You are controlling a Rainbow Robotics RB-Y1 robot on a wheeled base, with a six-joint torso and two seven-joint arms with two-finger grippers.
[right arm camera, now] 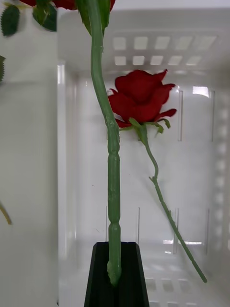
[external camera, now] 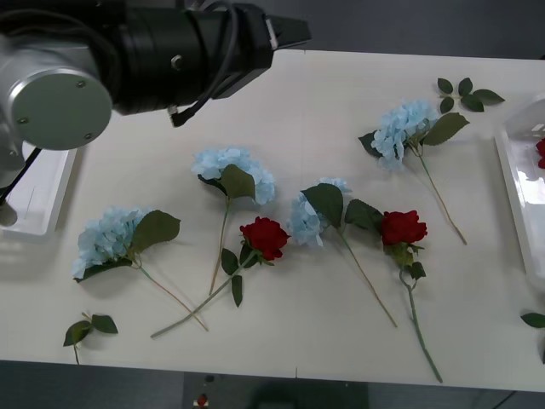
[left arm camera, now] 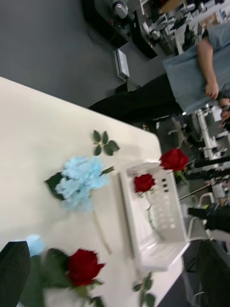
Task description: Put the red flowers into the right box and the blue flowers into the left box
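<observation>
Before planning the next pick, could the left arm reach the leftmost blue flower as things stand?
Probably yes: the blue flower lies uncovered on the table on that arm's side, and the left arm hangs close by.

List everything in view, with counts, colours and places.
blue flowers: four, pale blue, lying across the table.
red flowers: four, deep red; two on the table, one in the right box, one held above it.
right box: one, white, table's right edge.
left box: one, white, table's left edge.
leaf sprigs: three, green, loose near the table's edges.
left arm: one, black and silver, raised at far left.
right gripper: one, black, shut on a rose stem over the right box.
</observation>
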